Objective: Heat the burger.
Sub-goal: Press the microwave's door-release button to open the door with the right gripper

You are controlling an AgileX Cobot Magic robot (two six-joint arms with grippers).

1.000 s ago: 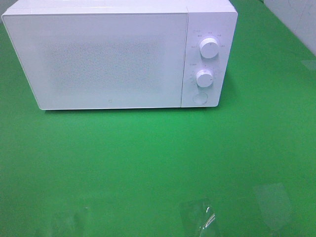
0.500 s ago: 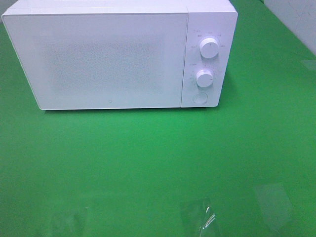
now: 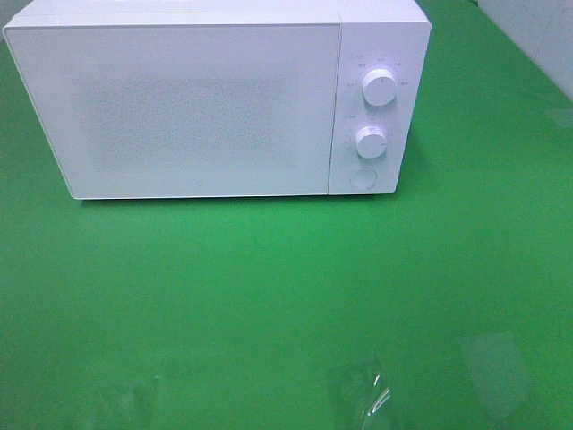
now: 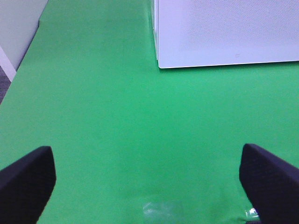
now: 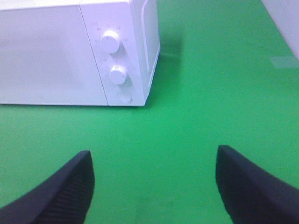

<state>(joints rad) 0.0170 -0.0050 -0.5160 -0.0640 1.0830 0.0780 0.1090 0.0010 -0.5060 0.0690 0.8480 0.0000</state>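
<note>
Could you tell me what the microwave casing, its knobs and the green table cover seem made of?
The microwave casing looks smooth white, painted metal or plastic, unclear which. The knobs seem glossy white plastic, catching highlights. The green table cover is even with soft sheen: cloth or vinyl, unclear.

Microwave (image 3: 179, 107) at rear of table (image 3: 269, 296), 2 knobs (image 3: 380, 88) stacked on R side

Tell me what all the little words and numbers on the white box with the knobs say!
Tiny grey marks around the top knob of the microwave: too small and blurred to read.
Tiny grey marks around the lower knob: also too blurred to read.
Small mark at the bottom edge of the door: too small to read.
No other writing shows.
</note>
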